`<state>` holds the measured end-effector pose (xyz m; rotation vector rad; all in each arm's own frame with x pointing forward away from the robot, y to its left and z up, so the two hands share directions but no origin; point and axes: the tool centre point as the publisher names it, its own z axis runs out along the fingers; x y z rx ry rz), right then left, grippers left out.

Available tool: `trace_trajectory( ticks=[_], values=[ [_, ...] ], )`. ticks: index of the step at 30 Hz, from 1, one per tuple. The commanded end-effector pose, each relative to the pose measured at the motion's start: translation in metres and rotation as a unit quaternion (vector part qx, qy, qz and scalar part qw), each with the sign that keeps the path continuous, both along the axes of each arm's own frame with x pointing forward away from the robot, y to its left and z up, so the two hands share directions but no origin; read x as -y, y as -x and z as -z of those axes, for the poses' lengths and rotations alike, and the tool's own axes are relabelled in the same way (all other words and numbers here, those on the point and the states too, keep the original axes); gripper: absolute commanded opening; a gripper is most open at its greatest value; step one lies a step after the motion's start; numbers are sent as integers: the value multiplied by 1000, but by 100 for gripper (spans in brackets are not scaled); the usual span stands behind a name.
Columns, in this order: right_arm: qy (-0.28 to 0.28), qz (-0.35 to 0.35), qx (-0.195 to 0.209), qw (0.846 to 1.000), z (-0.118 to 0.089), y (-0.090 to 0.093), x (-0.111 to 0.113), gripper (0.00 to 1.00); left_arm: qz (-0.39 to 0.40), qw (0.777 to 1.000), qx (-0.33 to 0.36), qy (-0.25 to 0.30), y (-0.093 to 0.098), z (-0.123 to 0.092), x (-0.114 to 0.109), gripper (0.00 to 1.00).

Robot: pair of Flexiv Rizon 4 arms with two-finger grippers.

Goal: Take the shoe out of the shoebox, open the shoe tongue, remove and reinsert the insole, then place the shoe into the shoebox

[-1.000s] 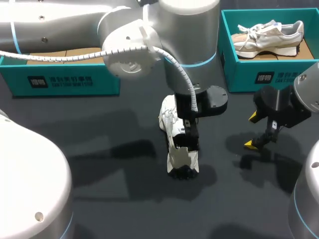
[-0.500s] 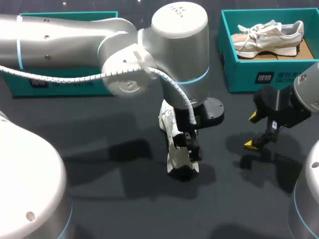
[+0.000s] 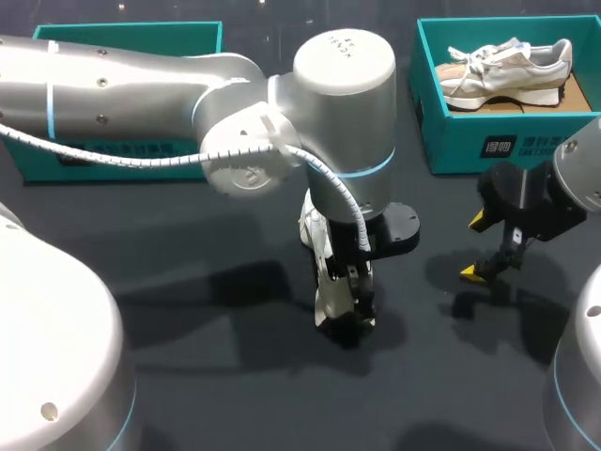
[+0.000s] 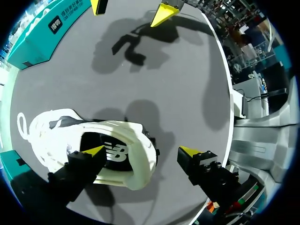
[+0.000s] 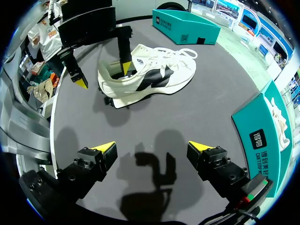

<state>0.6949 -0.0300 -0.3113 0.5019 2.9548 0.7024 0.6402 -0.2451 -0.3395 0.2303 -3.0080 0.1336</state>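
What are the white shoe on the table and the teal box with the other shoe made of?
The white shoe looks like matte fabric or soft synthetic leather in layered panels, with cord laces and a thick, foam-like sole. The teal box looks like cardboard: thin flat walls, matte printed outside, plain brown floor inside.

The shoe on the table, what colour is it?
The shoe is white with black patches; the right wrist view shows it best.
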Motion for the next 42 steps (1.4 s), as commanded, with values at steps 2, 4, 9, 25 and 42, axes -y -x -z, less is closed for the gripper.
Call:
trace_trajectory(
  ticks=[2, 4, 9, 25, 42],
  values=[
    [0, 0, 1, 1000, 0, 1, 0, 100, 16, 1000, 3, -11, 4, 10, 9, 100],
    [0, 0, 1, 1000, 0, 1, 0, 100, 22, 1000, 6, -13, 6, 12, 8, 99],
    [0, 0, 1, 1000, 0, 1, 0, 100, 33, 999, 11, -17, 11, 18, 4, 92],
    [0, 0, 1, 1000, 0, 1, 0, 100, 31, 999, 22, -11, 15, 27, -8, 82],
    [0, 0, 1, 1000, 0, 1, 0, 100, 33, 999, 23, -29, 12, 40, -9, 41]
  ],
)
